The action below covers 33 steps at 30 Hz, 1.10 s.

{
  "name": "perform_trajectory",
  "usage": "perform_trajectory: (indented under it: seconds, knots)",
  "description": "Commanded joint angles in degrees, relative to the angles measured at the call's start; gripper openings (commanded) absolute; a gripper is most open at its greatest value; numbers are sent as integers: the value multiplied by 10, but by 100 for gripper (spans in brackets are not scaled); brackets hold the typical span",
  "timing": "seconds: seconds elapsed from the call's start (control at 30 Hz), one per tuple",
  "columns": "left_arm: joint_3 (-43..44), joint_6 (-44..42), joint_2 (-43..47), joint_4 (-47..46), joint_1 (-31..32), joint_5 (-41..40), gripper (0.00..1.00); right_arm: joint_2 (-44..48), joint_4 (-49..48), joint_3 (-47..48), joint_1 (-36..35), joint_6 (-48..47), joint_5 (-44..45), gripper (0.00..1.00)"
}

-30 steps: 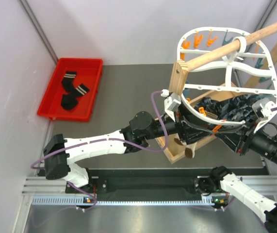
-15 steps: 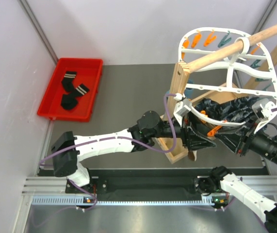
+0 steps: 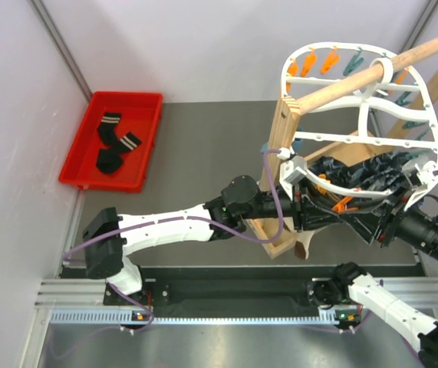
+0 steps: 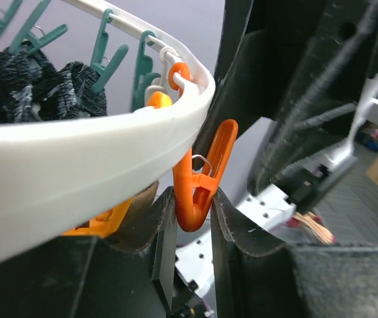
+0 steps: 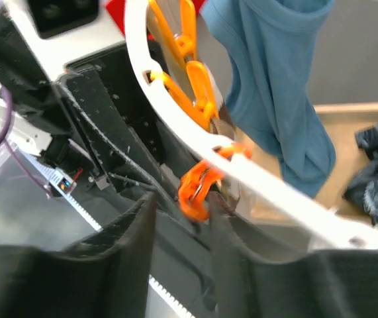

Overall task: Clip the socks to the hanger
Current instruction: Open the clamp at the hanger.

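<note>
We're right up against the hanger [image 4: 76,159], its broad white rim sweeping across the left wrist view. Under that rim dangles an orange peg [image 4: 198,179], and the left gripper [image 4: 194,215] has it: fingers drawn in narrow, one pressed to each side of the peg's lower end. Brown material [image 4: 139,222] curls behind the left fingertip, only to the left of the peg. Whether that is sock caught in the peg's bite, we cannot tell. Further round the rim, teal pegs [image 4: 106,53] hang in a row, with dark mottled fabric [image 4: 36,83] bunched beneath them.

Over to the right gripper [image 5: 182,205], reaching in under the hanger's near rim from the opposite side. Its fingers stand a narrow gap apart, and there's an orange peg [image 5: 198,189] at the mouth of that gap. We cannot tell if it is the same peg or a neighbour, nor whether these fingers grip anything. A blue cloth [image 5: 275,86] hangs down just behind the rim.

From above, we see both grippers meeting beneath the hanger's near rim, and a brown sock [image 3: 303,247] dangling just below it, beside the left gripper. The hanger's hook loops over a wooden pole [image 3: 341,84]. The black socks [image 3: 113,146] with striped cuffs lie in a red tray [image 3: 126,95], well away to the left of the hanger.
</note>
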State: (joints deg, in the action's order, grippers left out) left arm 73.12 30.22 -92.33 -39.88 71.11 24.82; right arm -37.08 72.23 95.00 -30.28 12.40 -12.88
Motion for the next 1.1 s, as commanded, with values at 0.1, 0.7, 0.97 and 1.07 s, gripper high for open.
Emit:
perform_trajectory:
  seconds: [0.1, 0.7, 0.97, 1.07]
  knots:
    - [63, -214, 18, 105, 80, -270, 0, -1, 33, 22, -7, 118, 109, 66]
    - [201, -811, -231, -159, 268, -759, 0, -17, 113, 82, 4, 288, 291, 66]
    - [268, -960, -314, -263, 279, -772, 0, 17, 100, 12, 5, 315, 317, 61]
    - [267, -967, -318, -267, 279, -769, 0, 26, 98, 1, 5, 308, 322, 61]
